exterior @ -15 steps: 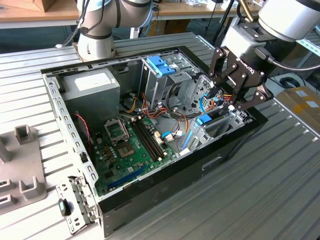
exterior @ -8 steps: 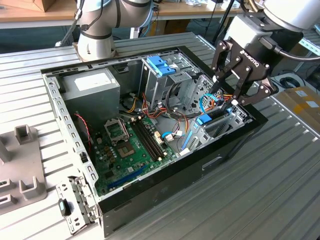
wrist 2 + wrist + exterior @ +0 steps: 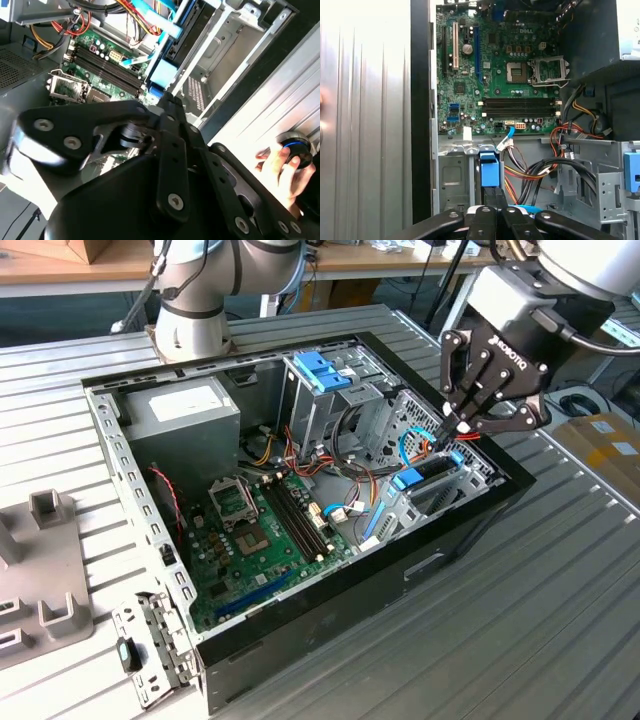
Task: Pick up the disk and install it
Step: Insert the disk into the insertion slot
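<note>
Open PC case [image 3: 350, 600] lies on the slatted counter [image 3: 560, 620]. In the exterior view the disk [image 3: 428, 476] is down in the lower bay at 3 o'clock of the case. Its dark body sits between the bay's metal walls, with the blue carrier frame showing at the ends. Can't tell whether it sits level on the rails or is fully home.

The gripper [image 3: 463, 428] hangs at 1 o'clock of the disk, tips just over its inner blue end. Fingers are pinched narrow, with almost no gap between them in the first wrist view. Can't tell if they nip a thin carrier edge or only press on it. Reads as the seating stage.

The cable bundle [image 3: 352, 462], orange and black, is just beside the disk at 9 o'clock. The motherboard [image 3: 265, 540] is at 8 o'clock.

Likely trouble:
- **Jam:** an off-centre push on one end could cock the carrier and jam it in the rails.
- **Slip:** narrow tips on smooth plastic could slide off and hit the bay wall.
- **Cables:** loose cables could get trapped under the inner end and stop the disk short.
- **False finish:** the carrier clips may not latch, so the disk looks installed while loose.
</note>
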Available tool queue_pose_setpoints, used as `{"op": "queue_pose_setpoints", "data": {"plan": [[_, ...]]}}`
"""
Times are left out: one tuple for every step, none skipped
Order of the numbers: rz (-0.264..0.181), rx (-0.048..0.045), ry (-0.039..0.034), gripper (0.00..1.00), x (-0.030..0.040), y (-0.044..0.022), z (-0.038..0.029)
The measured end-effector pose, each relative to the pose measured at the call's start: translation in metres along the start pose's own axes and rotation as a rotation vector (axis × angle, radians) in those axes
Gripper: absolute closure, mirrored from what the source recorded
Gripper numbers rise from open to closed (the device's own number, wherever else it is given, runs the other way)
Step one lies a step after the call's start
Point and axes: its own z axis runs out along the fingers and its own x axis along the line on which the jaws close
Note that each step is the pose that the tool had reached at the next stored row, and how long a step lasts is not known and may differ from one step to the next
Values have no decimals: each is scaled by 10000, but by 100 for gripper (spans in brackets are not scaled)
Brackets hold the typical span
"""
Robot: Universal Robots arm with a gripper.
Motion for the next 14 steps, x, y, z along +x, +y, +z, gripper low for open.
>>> {"op": "queue_pose_setpoints", "data": {"plan": [[3, -42, 0, 88, -1, -35, -1], [10, -139, 1, 90, -2, -116, -2], [16, -198, 1, 90, -3, -159, -1], [21, -263, 1, 90, -3, -205, 0], [32, -383, 0, 90, -5, -305, 4], [37, -454, 1, 90, -8, -369, 5], [40, -499, 3, 90, -13, -413, 6], [48, -574, 0, 90, -27, -489, 9], [50, -612, 3, 90, -42, -540, 8], [51, -618, 5, 90, -49, -554, 7], [50, -622, 2, 90, -57, -566, 9], [51, -624, 2, 90, -58, -570, 9], [52, -625, 2, 90, -58, -571, 9], [53, -625, 2, 90, -59, -571, 9]]}}
